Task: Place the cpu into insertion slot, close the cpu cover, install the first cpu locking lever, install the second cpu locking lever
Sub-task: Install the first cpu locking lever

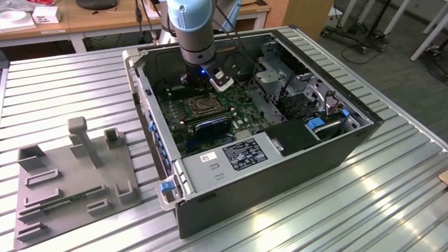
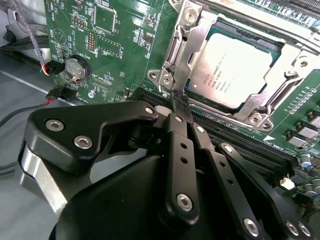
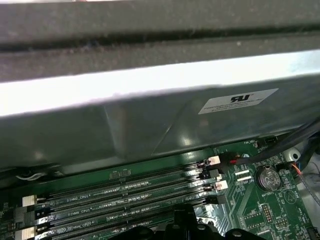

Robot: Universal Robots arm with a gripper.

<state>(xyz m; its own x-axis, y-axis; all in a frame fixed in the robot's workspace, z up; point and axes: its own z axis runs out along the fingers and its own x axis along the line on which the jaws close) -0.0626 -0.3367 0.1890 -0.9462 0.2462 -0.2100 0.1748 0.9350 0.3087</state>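
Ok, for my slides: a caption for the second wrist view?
Gripper shut on a locking lever beside the cpu seated under its cover.

An open computer case (image 1: pixel 280 173) fills the middle of the exterior view, lying on a ribbed metal table (image 1: pixel 63 89). Its green motherboard (image 1: pixel 175 113) faces up, with a white-labelled grey metal box (image 1: pixel 242 153) below it. At lower left rests a grey fixture tray (image 1: pixel 70 178). In the second wrist view a coin battery (image 2: pixel 76 68) sits at upper left.
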